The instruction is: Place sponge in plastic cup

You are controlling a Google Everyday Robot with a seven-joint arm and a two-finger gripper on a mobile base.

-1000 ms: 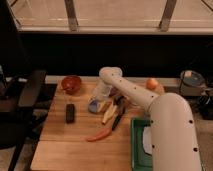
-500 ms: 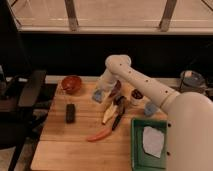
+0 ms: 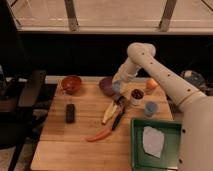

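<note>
- sponge (image 3: 117, 88): small pale blue soft-looking block, only partly visible at the gripper tip, up and to the left of the plastic cup (image 3: 151, 108), well apart from it
- plastic cup: short, round, plain light blue, upright on the wooden table (image 3: 65, 150), nothing visible inside
- gripper (image 3: 118, 89): up-left of the plastic cup, fingers pinched on the sponge and holding it off the table
- arm (image 3: 165, 82): white, rises from the right of the cup to a bent elbow high above it, then the forearm drops down-left to the gripper
- clear cup (image 3: 136, 96) with dark red contents: between the sponge and the plastic cup, just up-left of the cup
- purple bowl (image 3: 106, 85): further left of the cup, just beside the gripper
- orange (image 3: 151, 84): directly behind the cup
- green tray (image 3: 136, 150): just in front of the cup, white cloth (image 3: 152, 141) lying in it
- black block (image 3: 70, 113) and red bowl (image 3: 71, 83): far left of the cup
</note>
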